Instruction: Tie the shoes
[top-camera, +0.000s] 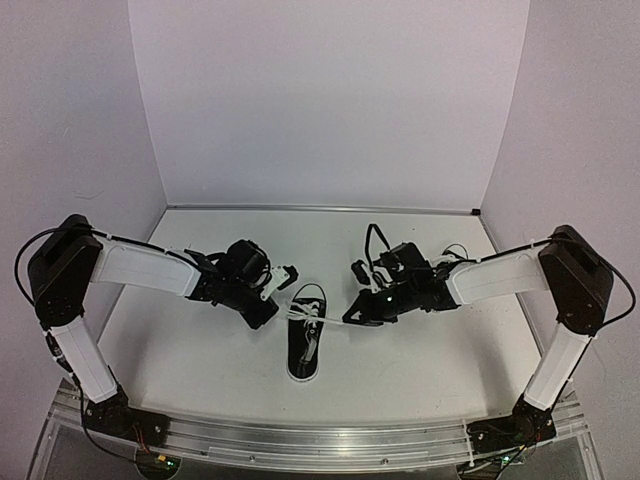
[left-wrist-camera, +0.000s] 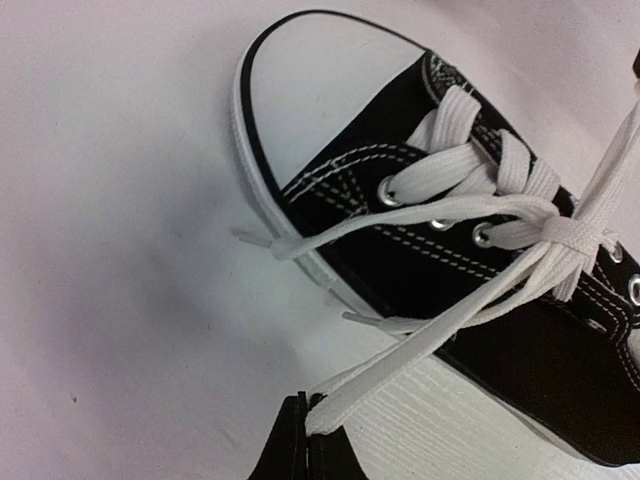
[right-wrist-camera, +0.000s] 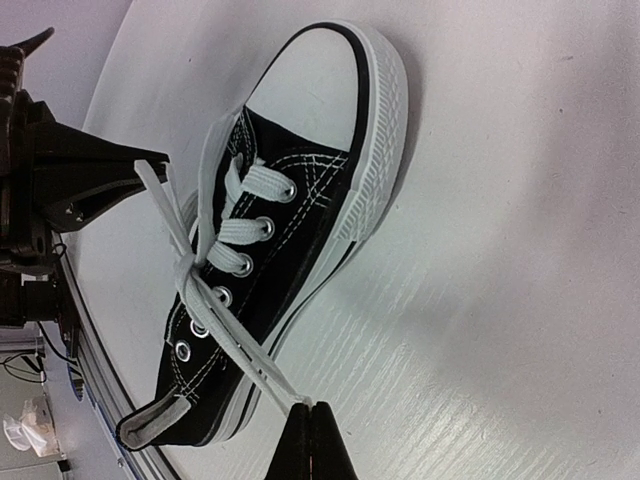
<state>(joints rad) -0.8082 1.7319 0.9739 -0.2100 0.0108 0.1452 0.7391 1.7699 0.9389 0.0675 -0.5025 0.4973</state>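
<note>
Pinching opposite laces, both jaws flank the shoe.

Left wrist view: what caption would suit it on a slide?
The left gripper pinches a long white lace stretched straight from the small black-and-white canvas sneaker.

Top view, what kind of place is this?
Probably a robot test cell: plain white walls box in a table, left arm and right arm bolted to its rail, one shoe between them.
</note>
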